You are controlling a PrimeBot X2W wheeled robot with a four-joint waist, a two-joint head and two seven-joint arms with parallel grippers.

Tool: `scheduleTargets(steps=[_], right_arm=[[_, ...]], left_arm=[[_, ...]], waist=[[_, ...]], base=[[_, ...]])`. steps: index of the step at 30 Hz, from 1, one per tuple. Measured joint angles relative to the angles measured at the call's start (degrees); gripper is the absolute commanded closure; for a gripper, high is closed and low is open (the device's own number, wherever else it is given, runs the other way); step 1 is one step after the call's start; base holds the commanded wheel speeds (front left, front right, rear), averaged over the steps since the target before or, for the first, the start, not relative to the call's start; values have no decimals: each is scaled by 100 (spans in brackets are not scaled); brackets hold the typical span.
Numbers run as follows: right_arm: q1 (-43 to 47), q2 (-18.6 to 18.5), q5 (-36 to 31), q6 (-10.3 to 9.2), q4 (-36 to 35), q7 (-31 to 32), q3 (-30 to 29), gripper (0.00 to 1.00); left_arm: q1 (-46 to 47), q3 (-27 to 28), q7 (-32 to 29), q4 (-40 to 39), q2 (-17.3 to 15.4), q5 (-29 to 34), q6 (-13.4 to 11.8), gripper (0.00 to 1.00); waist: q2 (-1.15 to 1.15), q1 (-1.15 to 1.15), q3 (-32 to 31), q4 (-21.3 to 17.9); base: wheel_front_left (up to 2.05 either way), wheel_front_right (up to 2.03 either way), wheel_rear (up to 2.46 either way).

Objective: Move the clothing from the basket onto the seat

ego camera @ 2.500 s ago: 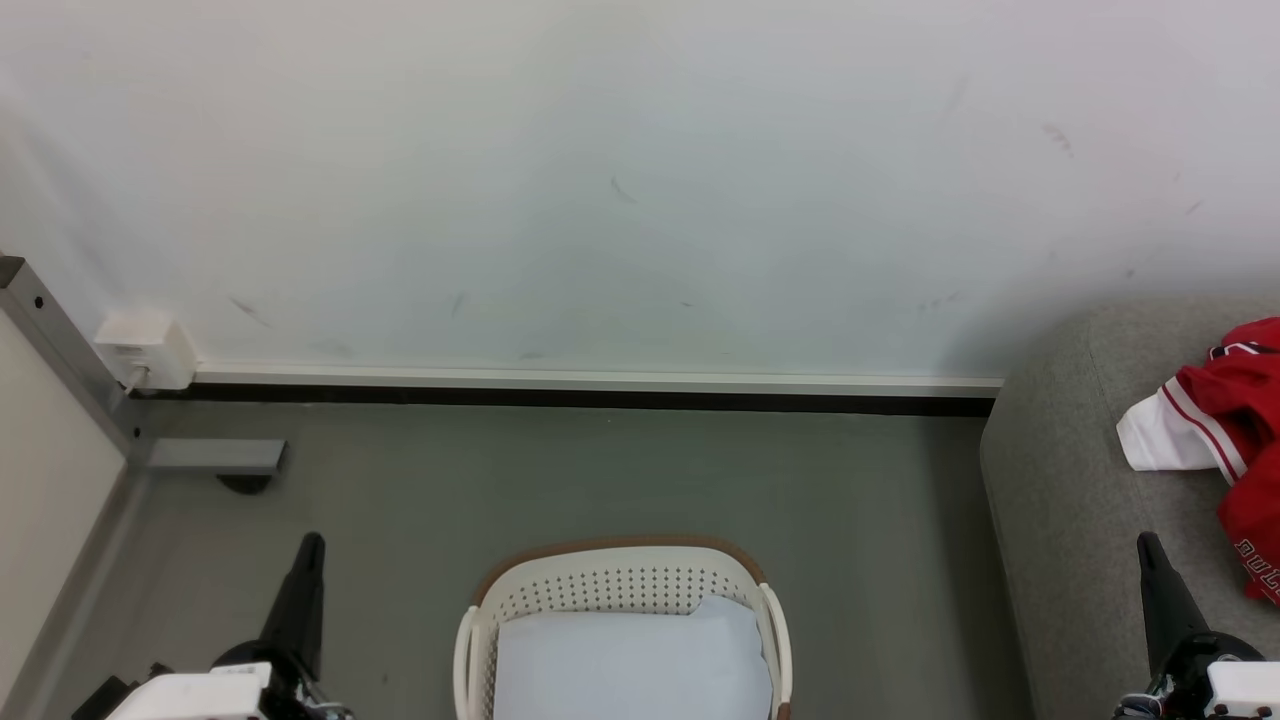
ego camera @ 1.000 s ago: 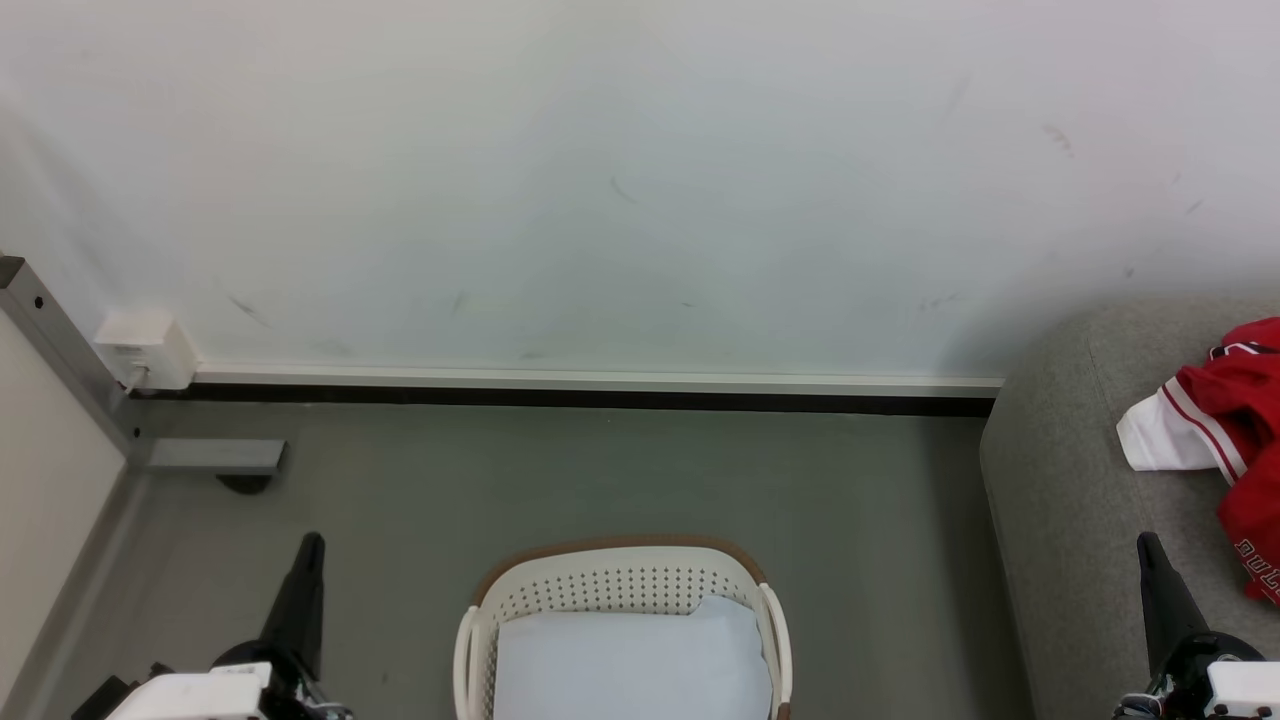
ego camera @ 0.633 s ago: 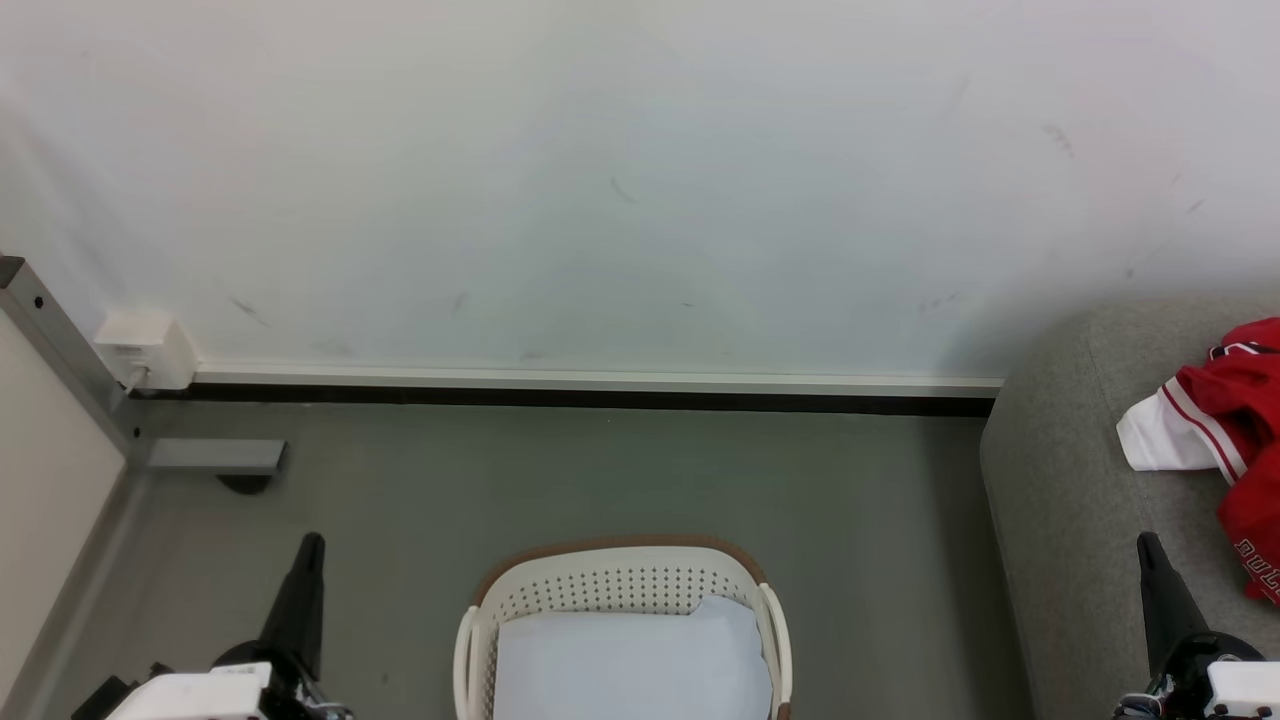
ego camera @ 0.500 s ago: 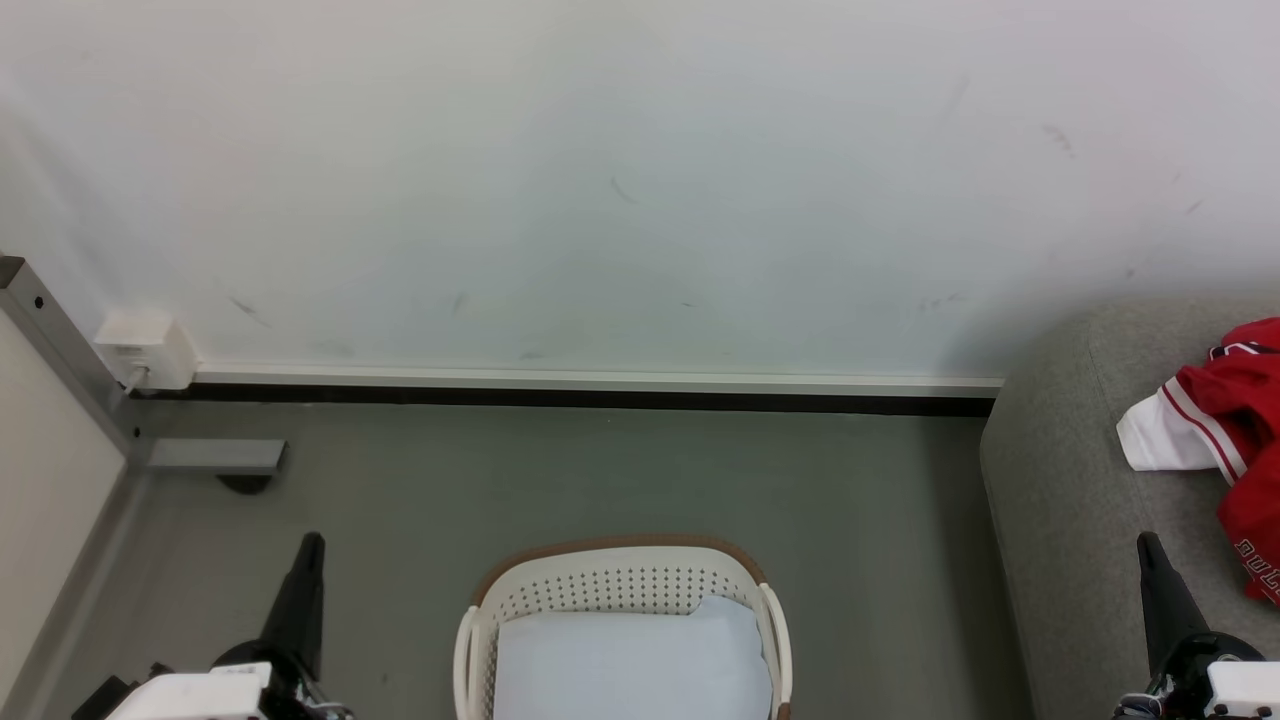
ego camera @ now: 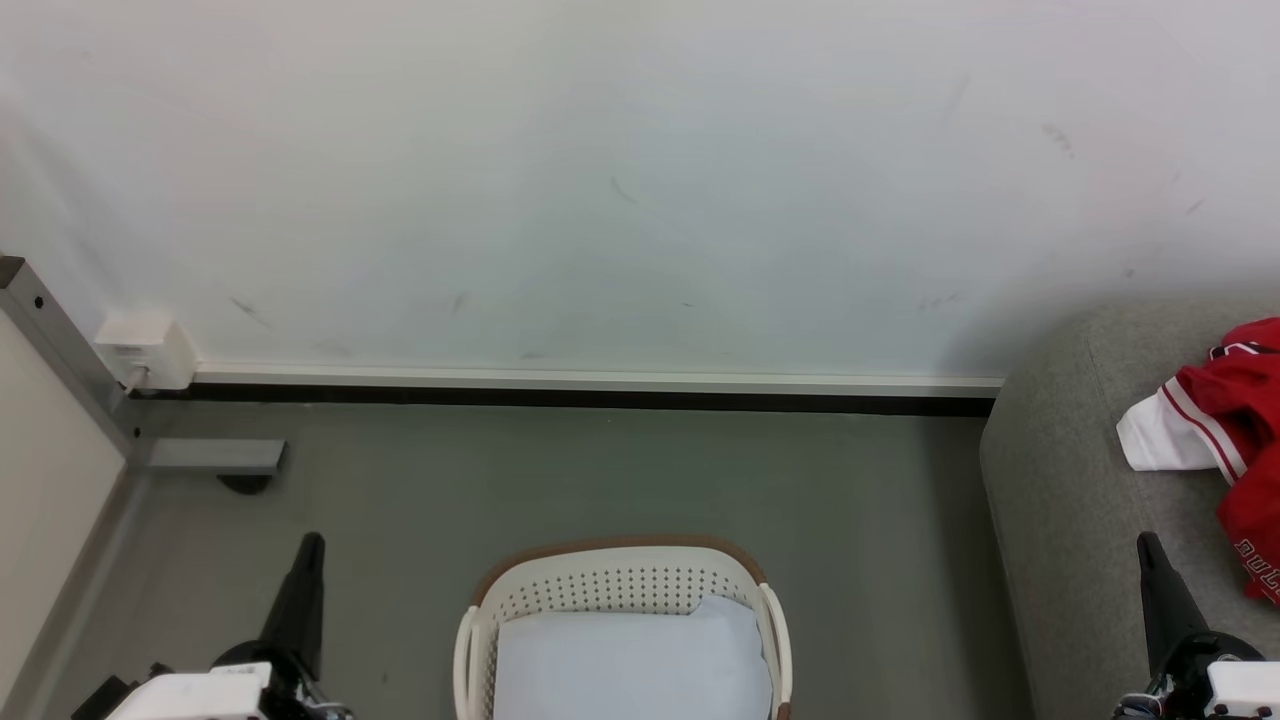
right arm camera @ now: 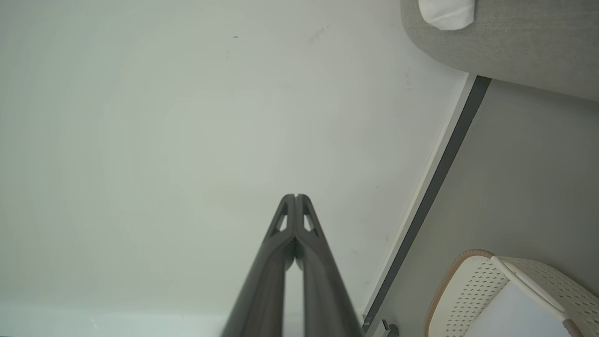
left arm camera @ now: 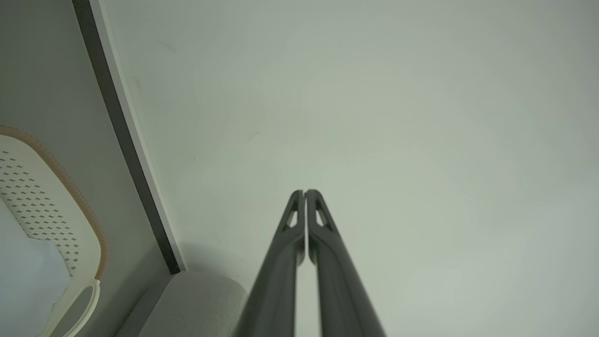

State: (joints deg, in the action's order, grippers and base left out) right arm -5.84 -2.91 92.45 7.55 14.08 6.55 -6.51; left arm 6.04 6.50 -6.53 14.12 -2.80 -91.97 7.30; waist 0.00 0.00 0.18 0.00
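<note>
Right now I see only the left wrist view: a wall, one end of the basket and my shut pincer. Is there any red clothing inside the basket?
Observer: In the head view, the part of the basket that shows holds a pale blue-white pad from side to side, with nothing red on it. The basket's near end is cut off.
Operator: Where is the clothing, then?
Observer: The red clothing lies on the grey seat, to the robot's right.
Operator: And the other pincer?
Observer: The right pincer is shut on nothing and points at the wall.
</note>
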Motion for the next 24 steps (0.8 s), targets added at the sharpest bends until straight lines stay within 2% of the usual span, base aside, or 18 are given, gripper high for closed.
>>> scheduleTargets(steps=[24], right_arm=[[0,1,0,0,0,1,-2,100]], left_arm=[[0,0,0,0,0,-1,0,100]], waist=[[0,0,0,0]], base=[[0,0,0]])
